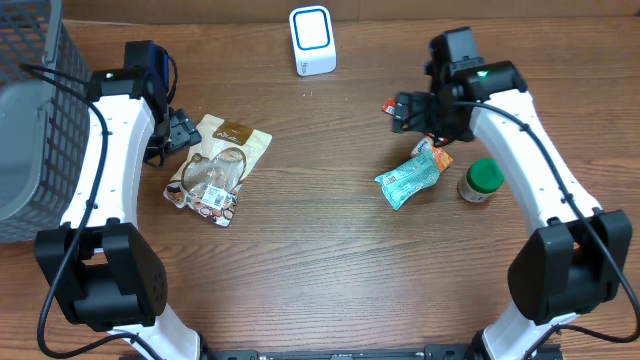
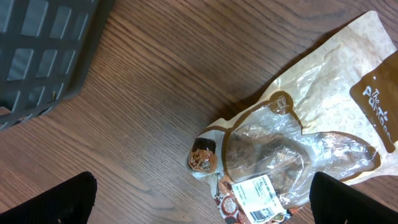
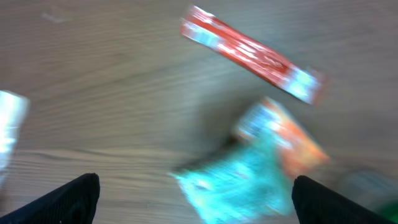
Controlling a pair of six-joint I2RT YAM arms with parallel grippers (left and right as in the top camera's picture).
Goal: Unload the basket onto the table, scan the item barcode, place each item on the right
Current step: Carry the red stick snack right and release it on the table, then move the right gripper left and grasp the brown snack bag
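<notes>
The white-and-blue box at the far edge of the table, probably the barcode scanner, stands upright with nothing in front of it, so no item is being presented to it yet. The left gripper hangs beside the top corner of a cream snack bag, its jaws wide apart and empty. The bag lies flat with its barcode label facing up, which would suit a lift and tilt toward the scanner. Its clear window shows brown pieces inside. The right gripper is above a teal packet, jaws apart and holding nothing. That wrist view is blurred, but the packet seems to rest on the wood near a red strip packet. A green-lidded jar stands closed beside the teal packet, its contents unclear. The grey mesh basket at the left shows nothing inside in the part in view.
</notes>
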